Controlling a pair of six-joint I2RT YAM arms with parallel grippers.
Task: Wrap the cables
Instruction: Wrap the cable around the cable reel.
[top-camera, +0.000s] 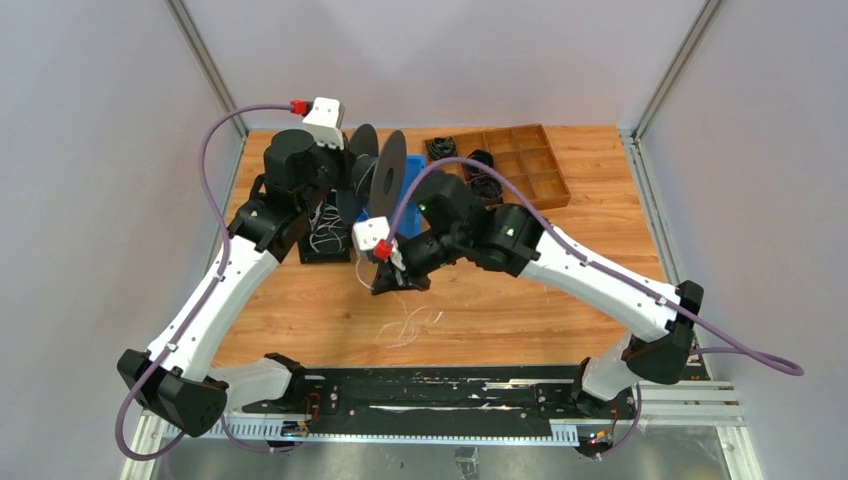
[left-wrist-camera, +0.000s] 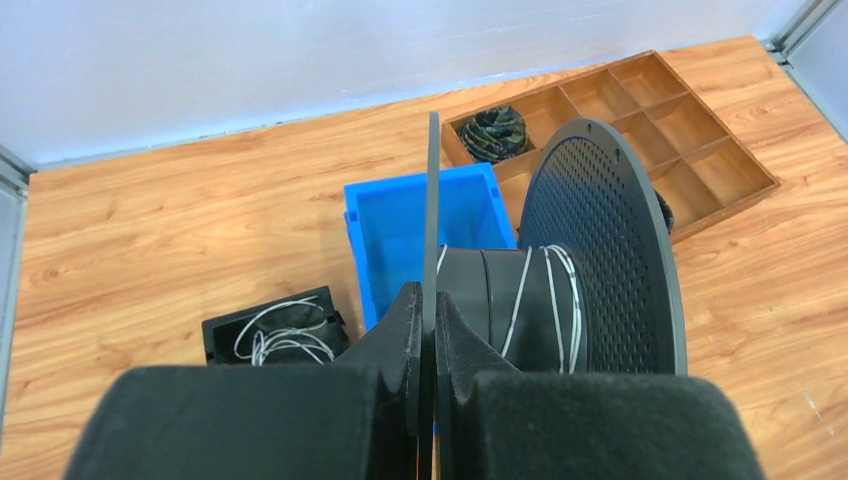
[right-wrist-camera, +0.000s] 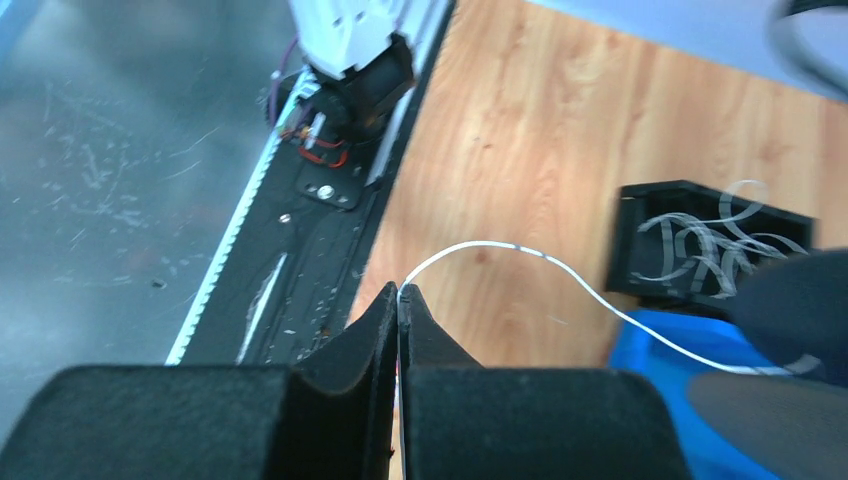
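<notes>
Winding is under way: the left gripper is clamped on the left flange of the black spool, whose hub carries a few turns of the cables. The right gripper pinches a strand leading to the hub (more lies loose on the table, nearer the bases). Next, I judge, that strand must be carried round the hub under light tension.

- cables: whitish-grey
- spool: black; flange dotted w/ fine hole grid
- bin: bright blue
- small box, twd left edge of table: black
- divided tray, far-right corner: brown wood
- table: orange-brown, wood grain
- hoses: purple; plugs red
</notes>
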